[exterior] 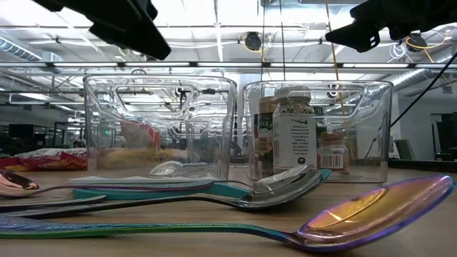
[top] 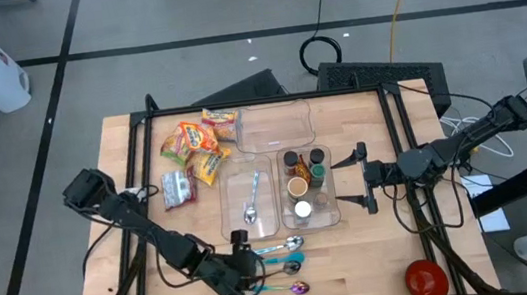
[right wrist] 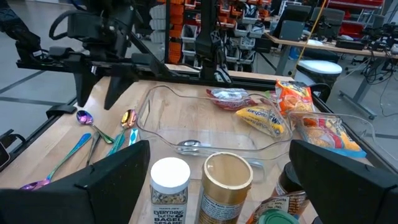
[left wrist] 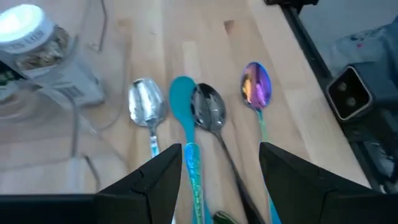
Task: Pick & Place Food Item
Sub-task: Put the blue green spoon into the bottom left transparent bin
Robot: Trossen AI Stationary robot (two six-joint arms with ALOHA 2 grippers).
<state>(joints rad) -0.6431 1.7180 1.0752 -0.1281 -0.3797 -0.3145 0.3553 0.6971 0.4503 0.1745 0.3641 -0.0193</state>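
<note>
Several snack packets lie on the table's far left part; in the right wrist view they show as orange, yellow and red bags. Jars stand in a clear bin. My left gripper hangs open over the handles of spoons near the table's front edge, its fingers on either side of them and touching nothing. My right gripper stands open and level beside the jar bin, at its right, holding nothing.
A second clear bin holds a silver spoon. A third bin stands at the far side, with one orange packet at its left rim. A red round thing lies at the near right corner.
</note>
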